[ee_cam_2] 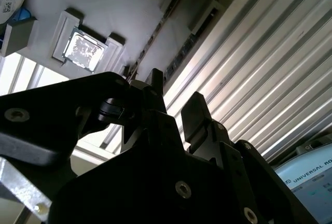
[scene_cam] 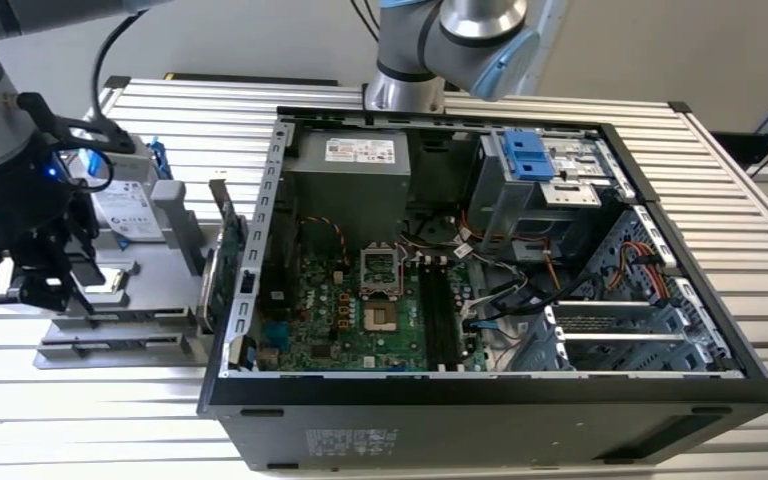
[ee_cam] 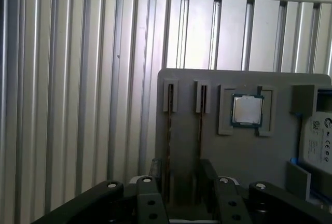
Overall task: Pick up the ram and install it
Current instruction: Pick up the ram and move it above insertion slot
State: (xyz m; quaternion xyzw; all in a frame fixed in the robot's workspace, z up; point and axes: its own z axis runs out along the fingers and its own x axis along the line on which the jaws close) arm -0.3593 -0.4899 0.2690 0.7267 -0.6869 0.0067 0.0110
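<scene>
1. The ram (ee_cam: 168, 125), a long, thin, dark circuit stick seen edge-on, is standing in a narrow slot of the flat grey plastic holder plate (ee_cam: 181, 86). In the second wrist view the ram (ee_cam_2: 155, 32) is showing as a slim dark line.
2. A second stick (ee_cam: 201, 125) of the same dark, thin look is sitting in the neighbouring slot, just beside the ram.
3. I am holding my black gripper (ee_cam: 181, 175) over the end of these slots with the jaws spread apart and gripping nothing. The ram's line is running into the gap, close to one finger (ee_cam: 154, 175); I cannot tell whether they are touching. In the second wrist view my gripper (ee_cam_2: 175, 92) is showing the same open gap.
4. A square silver processor (ee_cam: 247, 110) is lying in a pocket of the plate beside the sticks, and a silver hard drive (ee_cam: 319, 141) in a blue frame is lying beyond it.
5. In the exterior view my gripper (scene_cam: 40, 285) is hanging over the plate at the exterior view's left. A green expansion card (scene_cam: 231, 250) is standing on edge between the plate and the open black computer case (scene_cam: 491, 420).
6. Inside the case, long black memory slots (scene_cam: 440, 310) are lying on the green motherboard (scene_cam: 317, 320).
7. Everything is resting on the ribbed aluminium table (scene_cam: 91, 410).
</scene>
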